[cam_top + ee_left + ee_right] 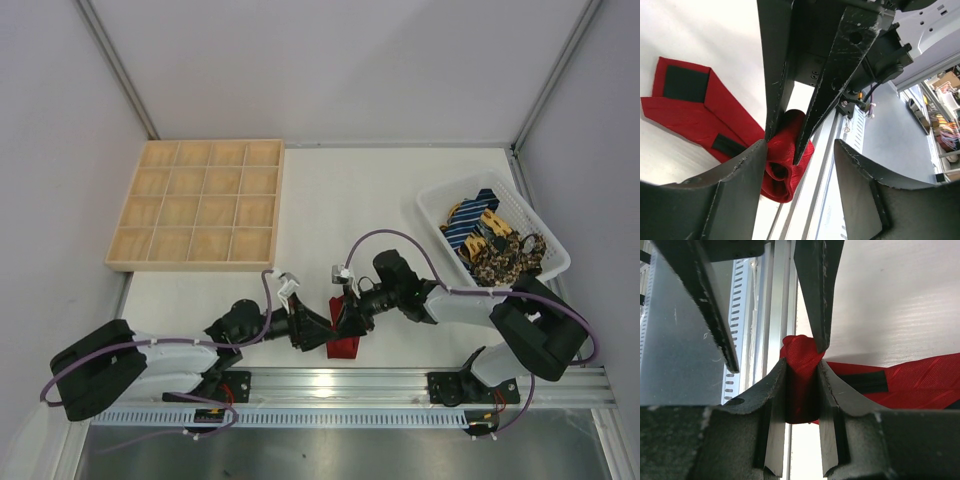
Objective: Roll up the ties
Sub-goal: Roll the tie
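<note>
Two grippers met over the red tie [343, 345] at the worktop's near edge, by the rail. On the left, the left gripper [799, 165] stood spread, one finger touching the roll, so it gave little support. To its right, the right gripper [802, 382] pinched the rolled part alone. Judging by the loose tail, a weak pinch could have let the coil spring open or slide off onto the rail.
</note>
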{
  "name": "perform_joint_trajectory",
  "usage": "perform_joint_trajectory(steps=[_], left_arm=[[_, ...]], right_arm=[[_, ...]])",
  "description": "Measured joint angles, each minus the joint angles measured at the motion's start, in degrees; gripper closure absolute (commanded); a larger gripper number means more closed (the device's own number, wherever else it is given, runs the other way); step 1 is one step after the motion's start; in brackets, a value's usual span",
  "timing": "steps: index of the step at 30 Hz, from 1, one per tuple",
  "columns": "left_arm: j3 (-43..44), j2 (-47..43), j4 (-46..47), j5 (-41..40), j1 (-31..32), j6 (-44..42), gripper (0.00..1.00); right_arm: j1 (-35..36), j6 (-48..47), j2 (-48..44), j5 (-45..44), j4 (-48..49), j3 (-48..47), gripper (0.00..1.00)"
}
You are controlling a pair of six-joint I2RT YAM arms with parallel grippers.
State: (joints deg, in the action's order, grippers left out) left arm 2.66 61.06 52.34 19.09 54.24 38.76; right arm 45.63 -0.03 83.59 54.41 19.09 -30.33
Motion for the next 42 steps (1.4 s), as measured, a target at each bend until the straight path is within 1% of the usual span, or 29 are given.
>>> perform_joint_trajectory(steps=[3,6,14,17,19,21,23,24,25,28,30,31,35,37,39,42], left_arm=[[0.0,2.7,2.8,0.7,0.0,0.2,0.37],[0.0,2.7,4.3,0.8,0.0,0.2,0.36],[0.0,-2.9,1.6,0.8,0.0,0.1,0.28],[0.0,-2.5,0.1,0.8,0.0,-0.3,0.28],[0.0,-0.3,0.0,0.9,0.0,-0.3,0.28],[0.0,3.2,0.7,1.1,0.0,-0.2,0.3],[0.0,7.7,3.5,1.4,0.0,0.2,0.34],[0.0,10.2,5.1,1.7,0.0,0.3,0.36],[-0.1,12.7,7.3,2.1,0.0,0.5,0.4],[-0.1,19.5,14.5,3.1,0.0,2.1,0.43],[0.0,23.2,17.3,3.8,0.0,3.2,0.45],[0.0,25.1,18.4,4.2,0.0,3.7,0.48],[0.0,32.0,21.1,5.3,0.1,5.3,0.53],[0.0,33.2,20.9,5.3,0.3,5.4,0.55],[0.0,32.0,20.5,5.2,0.3,5.4,0.55],[-0.2,25.5,19.0,5.0,0.3,4.8,0.52]], right_arm=[[0.0,0.0,-0.7,0.0,-0.2,0.2,1.0],[0.0,0.0,-1.3,0.0,-0.2,0.3,1.0],[0.0,0.0,-2.1,0.0,0.1,1.3,1.0],[0.0,0.1,-2.3,0.0,0.2,1.5,1.0],[0.0,0.4,-2.3,0.0,0.2,1.5,1.0],[0.0,0.5,-2.6,-0.1,0.2,1.6,1.0],[0.0,0.5,-3.0,-0.2,0.2,1.7,1.0],[0.0,0.5,-3.2,-0.2,0.2,1.7,1.0],[0.0,0.5,-3.4,-0.2,0.1,1.7,1.0],[0.0,0.5,-3.6,-0.7,0.1,1.8,1.0],[0.0,0.4,-3.6,-1.2,0.1,1.8,1.0],[0.0,0.4,-3.6,-1.5,0.0,1.9,1.0],[0.0,0.3,-3.6,-1.9,-0.1,2.1,1.0],[0.0,0.3,-3.6,-1.9,-0.4,2.1,1.0],[0.0,0.4,-3.6,-1.9,-0.3,2.1,1.0],[0.0,0.4,-3.6,-1.9,0.1,2.1,1.0]])
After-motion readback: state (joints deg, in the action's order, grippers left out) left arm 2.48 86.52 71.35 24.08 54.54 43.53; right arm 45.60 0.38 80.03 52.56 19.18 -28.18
